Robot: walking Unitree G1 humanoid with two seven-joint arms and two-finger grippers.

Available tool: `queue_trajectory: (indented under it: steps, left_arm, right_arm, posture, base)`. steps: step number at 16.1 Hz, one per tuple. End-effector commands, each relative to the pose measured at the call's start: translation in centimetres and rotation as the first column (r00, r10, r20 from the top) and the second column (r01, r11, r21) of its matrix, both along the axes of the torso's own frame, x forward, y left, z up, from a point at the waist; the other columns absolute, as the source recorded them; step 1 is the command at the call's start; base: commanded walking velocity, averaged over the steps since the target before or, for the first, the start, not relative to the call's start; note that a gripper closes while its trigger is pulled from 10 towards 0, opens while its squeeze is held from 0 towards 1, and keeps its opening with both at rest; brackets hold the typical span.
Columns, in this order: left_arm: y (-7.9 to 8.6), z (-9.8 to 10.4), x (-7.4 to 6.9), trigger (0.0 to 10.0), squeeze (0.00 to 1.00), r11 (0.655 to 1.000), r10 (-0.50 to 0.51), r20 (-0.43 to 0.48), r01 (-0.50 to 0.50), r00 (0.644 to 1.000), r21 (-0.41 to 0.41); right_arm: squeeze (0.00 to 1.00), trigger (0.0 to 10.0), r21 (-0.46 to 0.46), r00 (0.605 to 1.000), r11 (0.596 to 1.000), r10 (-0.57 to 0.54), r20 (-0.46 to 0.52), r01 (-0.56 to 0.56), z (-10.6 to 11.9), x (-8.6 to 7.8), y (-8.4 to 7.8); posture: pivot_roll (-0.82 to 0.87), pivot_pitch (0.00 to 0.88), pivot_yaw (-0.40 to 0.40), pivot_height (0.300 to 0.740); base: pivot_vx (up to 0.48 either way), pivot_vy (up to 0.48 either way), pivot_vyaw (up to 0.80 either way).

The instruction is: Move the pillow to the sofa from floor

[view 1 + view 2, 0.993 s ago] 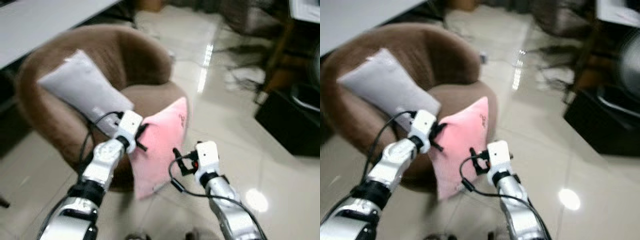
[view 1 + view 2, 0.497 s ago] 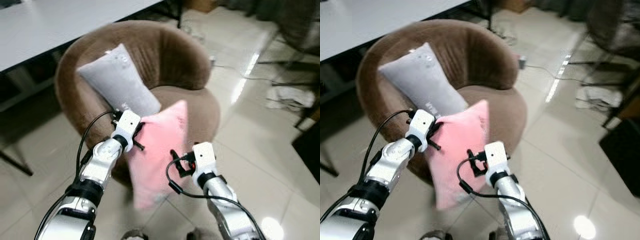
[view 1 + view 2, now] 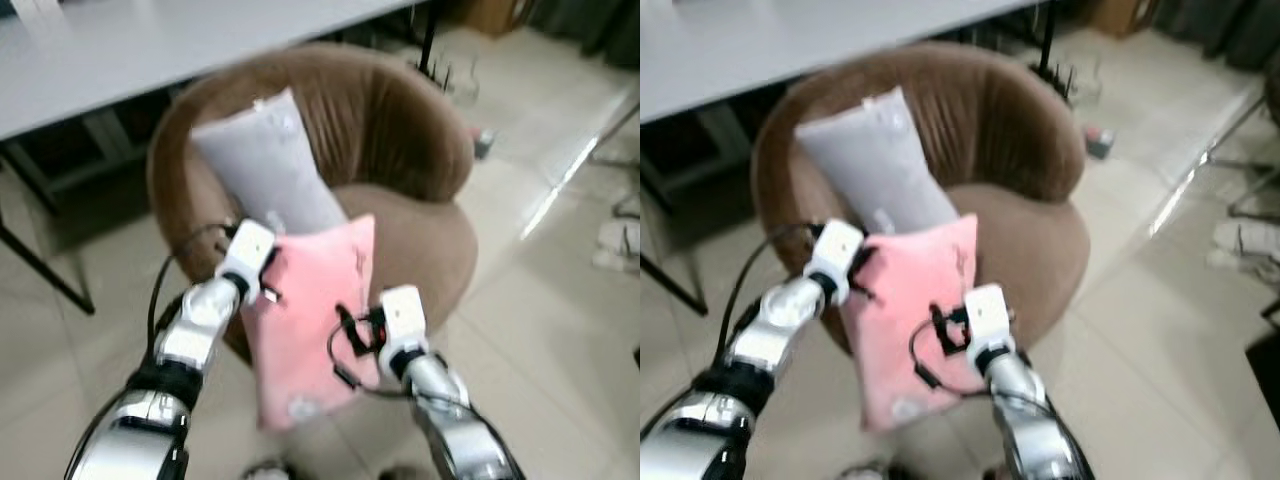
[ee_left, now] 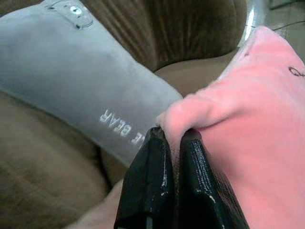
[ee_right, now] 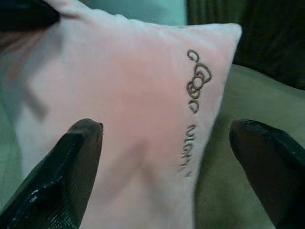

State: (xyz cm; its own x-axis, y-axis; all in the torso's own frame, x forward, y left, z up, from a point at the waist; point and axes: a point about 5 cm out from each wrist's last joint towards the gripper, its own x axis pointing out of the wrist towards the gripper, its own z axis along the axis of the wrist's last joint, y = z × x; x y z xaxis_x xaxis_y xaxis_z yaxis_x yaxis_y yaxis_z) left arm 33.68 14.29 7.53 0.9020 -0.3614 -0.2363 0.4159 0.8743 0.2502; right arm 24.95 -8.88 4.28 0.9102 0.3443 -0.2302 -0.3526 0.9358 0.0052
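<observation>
A pink pillow [image 3: 310, 320] hangs in the air in front of a round brown armchair-style sofa [image 3: 420, 140]; its top edge is level with the seat's front. My left gripper [image 3: 266, 283] is shut on the pillow's upper corner, and in the left wrist view the black fingers [image 4: 148, 181] pinch a fold of pink plush [image 4: 248, 119]. My right gripper [image 3: 350, 342] is open against the pillow's face, with its fingers [image 5: 71, 167] spread either side of the embroidered bow [image 5: 198, 81]. A grey pillow [image 3: 265, 160] leans on the sofa's back.
A white table [image 3: 150, 50] with a black leg [image 3: 45, 265] stands behind and left of the sofa. Glossy tiled floor [image 3: 560, 300] stretches to the right, with small items [image 3: 480, 140] near the sofa and cloth [image 3: 620, 235] at the far right.
The camera has swung, so the sofa now sits more central and nearer. Both arms have kept their places on the pink pillow, which is still held off the floor before the seat.
</observation>
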Motion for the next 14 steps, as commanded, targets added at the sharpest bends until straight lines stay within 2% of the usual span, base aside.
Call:
queue_trajectory:
  steps: [1, 9, 12, 13, 14]
  left_arm:
    - [-1.2, 1.2, 0.6, 0.0, 0.0, 1.0, -0.023, 0.049, 0.023, 0.999, -0.016]
    - [-1.2, 2.2, 1.2, 0.0, 0.0, 1.0, -0.002, 0.071, 0.004, 0.997, -0.025]
    - [-1.4, 3.5, 2.0, 0.0, 0.0, 1.0, -0.011, 0.103, 0.013, 0.995, -0.02]
    - [-1.9, 4.6, 2.6, 0.0, 0.0, 1.0, -0.023, 0.125, 0.026, 0.992, -0.017]
    - [-3.0, 6.6, 3.8, 0.0, 0.0, 0.997, -0.051, 0.146, 0.06, 0.988, -0.057]
  right_arm:
    - [0.0, 10.0, -0.014, 1.0, 1.0, -0.022, -0.012, 0.022, -0.3, -0.1, -0.8]
    - [0.0, 10.0, 0.002, 1.0, 1.0, -0.013, -0.02, 0.013, -0.4, -0.3, -0.3]
    - [0.0, 10.0, 0.004, 1.0, 1.0, -0.013, -0.024, 0.014, -0.5, -0.3, -0.3]
    - [0.0, 10.0, 0.006, 1.0, 1.0, -0.014, -0.027, 0.014, -0.6, -0.3, -0.3]
    - [0.0, 10.0, 0.007, 0.999, 1.0, -0.012, -0.032, 0.013, -0.7, -0.4, -0.2]
  posture:
    - [-0.07, 0.092, 0.051, 0.74]
    - [-0.07, 0.106, 0.057, 0.74]
    - [-0.07, 0.108, 0.057, 0.74]
    - [-0.06, 0.109, 0.056, 0.74]
    - [-0.06, 0.109, 0.053, 0.74]
  base:
    - [0.454, 0.0, 0.0]
    - [0.48, 0.0, 0.0]
    - [0.48, 0.0, 0.0]
    - [0.48, 0.0, 0.0]
    - [0.48, 0.0, 0.0]
